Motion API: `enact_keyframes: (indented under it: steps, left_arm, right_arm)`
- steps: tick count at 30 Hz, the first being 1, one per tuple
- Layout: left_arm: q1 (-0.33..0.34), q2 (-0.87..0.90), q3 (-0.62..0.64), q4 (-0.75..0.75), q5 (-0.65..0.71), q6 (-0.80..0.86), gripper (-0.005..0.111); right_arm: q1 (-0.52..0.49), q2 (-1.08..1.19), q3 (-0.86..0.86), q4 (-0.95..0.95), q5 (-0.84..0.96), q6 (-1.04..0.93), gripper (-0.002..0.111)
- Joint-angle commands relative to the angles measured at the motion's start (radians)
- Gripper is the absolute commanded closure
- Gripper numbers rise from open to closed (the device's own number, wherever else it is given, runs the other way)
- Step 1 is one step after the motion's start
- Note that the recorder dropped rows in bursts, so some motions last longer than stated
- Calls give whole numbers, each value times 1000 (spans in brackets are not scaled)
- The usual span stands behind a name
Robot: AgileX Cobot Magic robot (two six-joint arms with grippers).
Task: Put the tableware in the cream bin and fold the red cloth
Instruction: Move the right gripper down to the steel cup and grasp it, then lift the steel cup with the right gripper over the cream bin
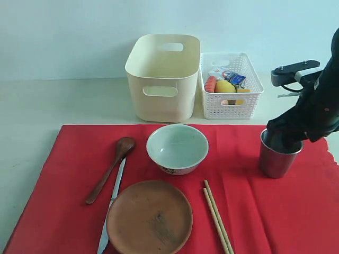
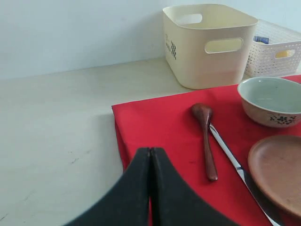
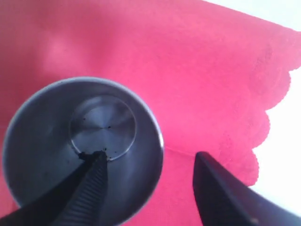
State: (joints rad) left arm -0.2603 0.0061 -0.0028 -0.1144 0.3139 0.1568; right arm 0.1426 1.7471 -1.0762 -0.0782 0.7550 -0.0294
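Note:
The steel cup [image 1: 275, 159] [image 3: 47, 132] stands upright on the red cloth [image 1: 249, 211] at the right. My right gripper [image 1: 280, 136] [image 3: 148, 157] is open over its rim, one finger inside the cup and the other outside. Across the cloth lie the white bowl [image 1: 177, 145], brown plate [image 1: 149, 217], wooden spoon [image 1: 108, 169], knife [image 1: 112, 209] and chopsticks [image 1: 217, 217]. Behind the cloth stands the cream bin [image 1: 161, 79]. My left gripper [image 2: 150, 150] is shut and holds nothing, hovering at the cloth's left edge [image 2: 160, 122]; it is outside the exterior view.
A white perforated basket [image 1: 230, 98] holding food items and a small carton stands right of the cream bin. Pale tabletop [image 1: 42, 106] lies left of and behind the cloth. The cloth's scalloped edge [image 3: 263, 117] runs close by the cup.

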Motion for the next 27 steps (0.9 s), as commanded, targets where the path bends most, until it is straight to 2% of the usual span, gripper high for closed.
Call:
enact_keyframes:
  steps: [1, 4, 6, 13, 14, 21, 25, 27]
  left_arm:
    - [3, -6, 3, 1, -7, 1, 107]
    - [3, -6, 3, 1, -7, 1, 107]
    - [3, -6, 3, 1, -7, 1, 107]
    - [3, -6, 3, 1, -7, 1, 107]
    - [3, -6, 3, 1, -7, 1, 107]
    - [3, -6, 3, 1, -7, 1, 107]
    - [3, -6, 3, 1, -7, 1, 107]
    - [3, -6, 3, 1, -7, 1, 107]
  right_arm:
    - [-10, 46, 1, 3, -44, 6, 55]
    - [-10, 77, -5, 21, -53, 4, 56]
    - [-10, 93, -18, 34, -49, -6, 62]
    - [-10, 103, -27, 47, -46, -22, 106]
    - [-10, 100, -28, 47, -46, -22, 108]
    - [-10, 65, -28, 59, -54, -22, 108]
    - [-8, -10, -28, 139, -93, -22, 108]
    - [-8, -50, -28, 243, -109, -75, 108]
